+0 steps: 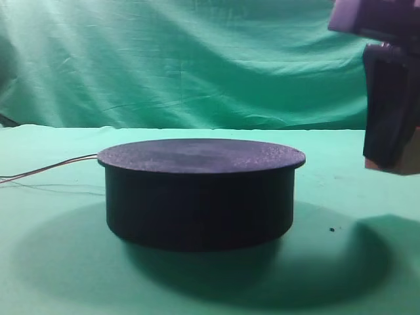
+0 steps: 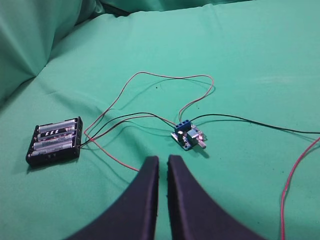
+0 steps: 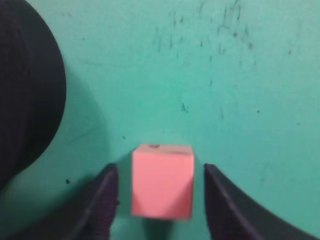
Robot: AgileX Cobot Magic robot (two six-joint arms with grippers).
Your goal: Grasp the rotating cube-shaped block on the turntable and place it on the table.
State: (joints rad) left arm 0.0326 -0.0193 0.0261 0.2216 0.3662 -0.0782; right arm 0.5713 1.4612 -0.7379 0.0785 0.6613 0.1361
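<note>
The cube-shaped block (image 3: 162, 181), pinkish and slightly blurred, sits between the fingers of my right gripper (image 3: 160, 171) with green cloth showing on both sides of it, so the jaws are open and touch nothing. In the exterior view only its corner (image 1: 408, 162) peeks out beside the right gripper (image 1: 392, 161) at the far right edge, to the right of the turntable (image 1: 197, 156). Whether the block touches the table (image 1: 52, 275) I cannot tell. The turntable's black top (image 3: 25, 90) is bare. My left gripper (image 2: 163, 159) is shut over the cloth, holding nothing.
Thin wires (image 1: 46, 170) trail left from the turntable. Under the left gripper lie a black battery holder (image 2: 54, 141), a small blue circuit board (image 2: 187, 135) and looping red and black wires (image 2: 165, 77). A green draped backdrop (image 1: 197, 59) closes the rear.
</note>
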